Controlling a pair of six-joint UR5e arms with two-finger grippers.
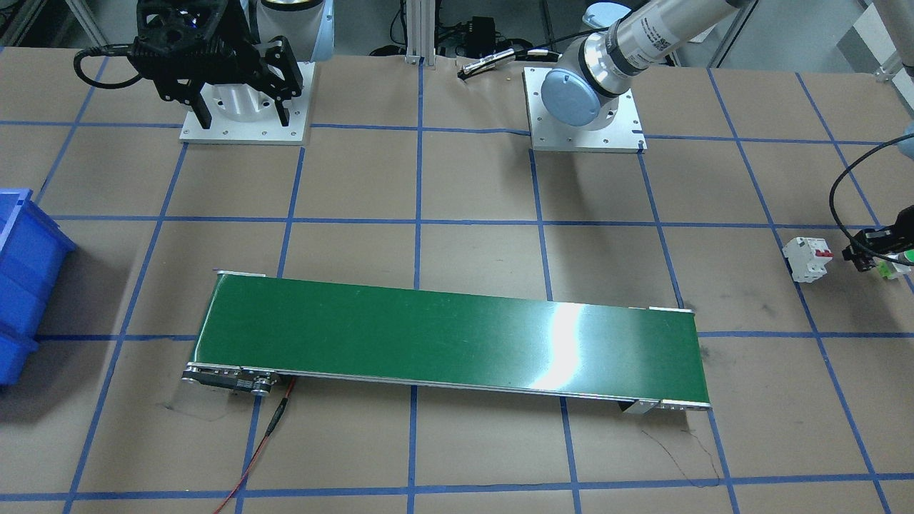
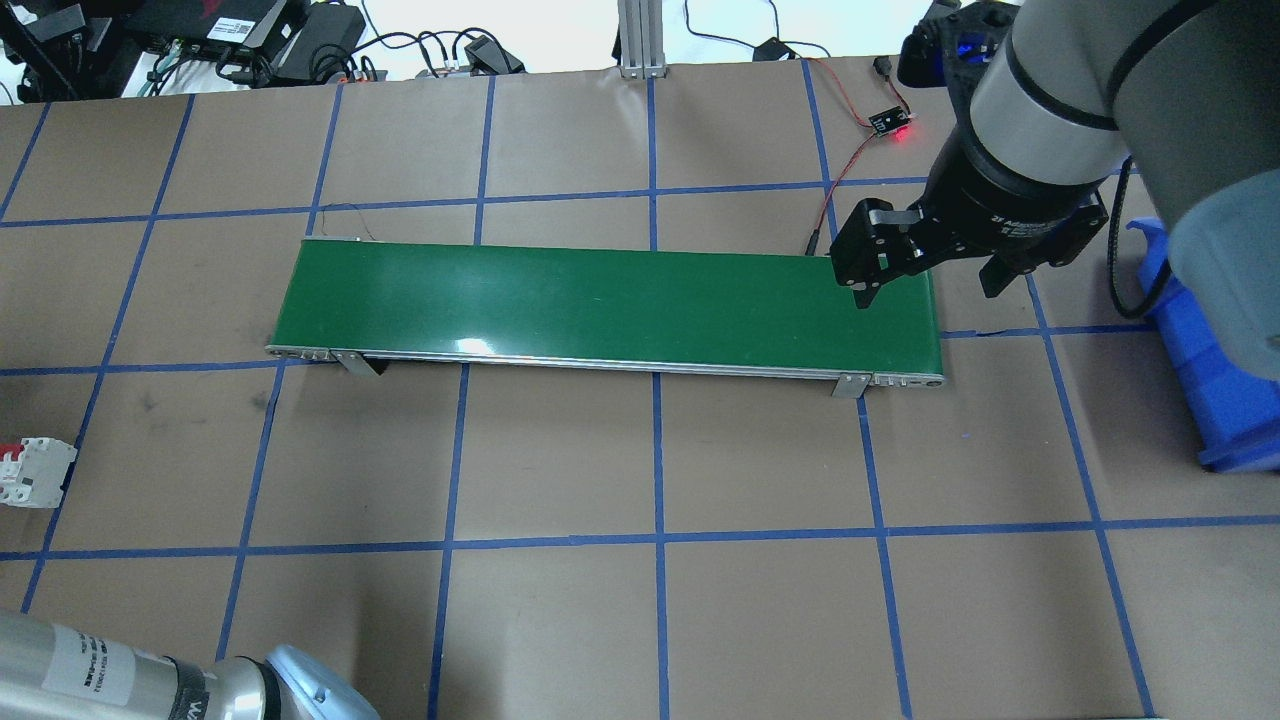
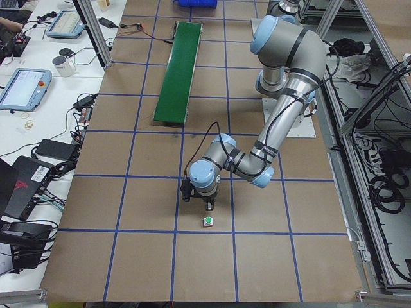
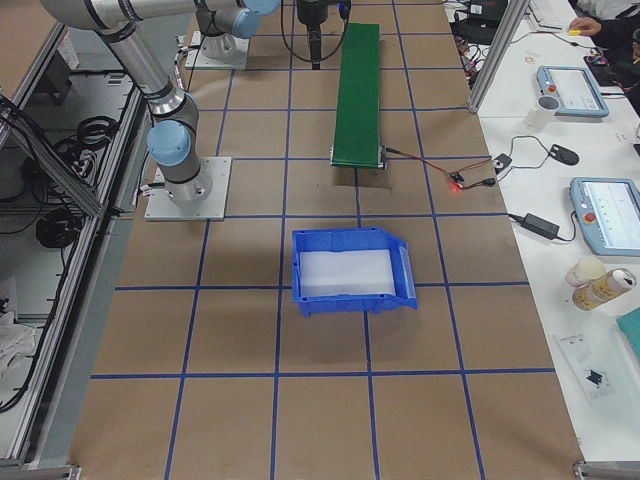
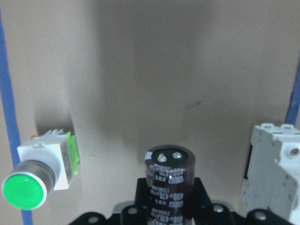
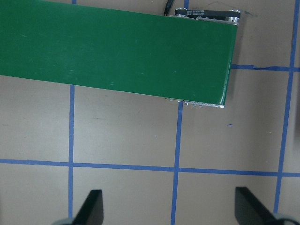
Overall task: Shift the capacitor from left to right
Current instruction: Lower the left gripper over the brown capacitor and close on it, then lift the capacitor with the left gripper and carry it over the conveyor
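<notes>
The capacitor [image 5: 168, 180], a dark cylinder with two metal terminals on its end, sits between the black fingers of my left gripper [image 1: 872, 250], which is shut on it low over the table's left end. The gripper is between a white breaker [image 1: 807, 258] and a green-capped push button [image 5: 40, 171]. My right gripper [image 2: 930, 275] is open and empty above the right end of the green conveyor belt [image 2: 600, 300]. Its fingers [image 6: 95, 208] stand wide apart in the right wrist view.
A blue bin [image 2: 1200, 350] stands on the table right of the belt's right end; it also shows in the front view [image 1: 21, 278]. A small board with a red light and wires [image 2: 890, 125] lies behind the belt. Brown paper with blue tape lines covers the table.
</notes>
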